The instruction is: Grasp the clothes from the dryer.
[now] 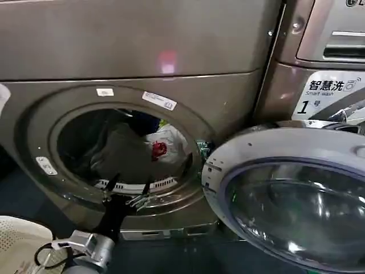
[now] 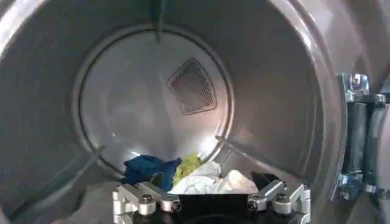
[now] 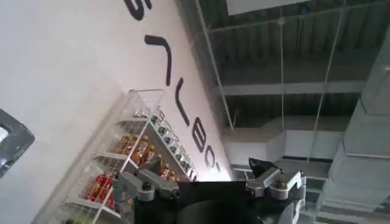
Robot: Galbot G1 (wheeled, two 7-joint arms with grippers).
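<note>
The dryer stands with its round port open and its glass door swung out to the right. Inside lie the clothes: a pale garment with a red patch and a dark one. The left wrist view looks into the drum, where a navy piece, a yellow-green piece and the white piece lie on the floor. My left gripper is open at the port's lower rim, just short of the clothes and holding nothing. My right gripper is open and empty, raised away from the machine.
A cream perforated basket sits on the floor at the lower left. A like machine with a Smart wash label stands to the right, behind the open door. The right wrist view faces a wall, a shelf of bottles and the ceiling.
</note>
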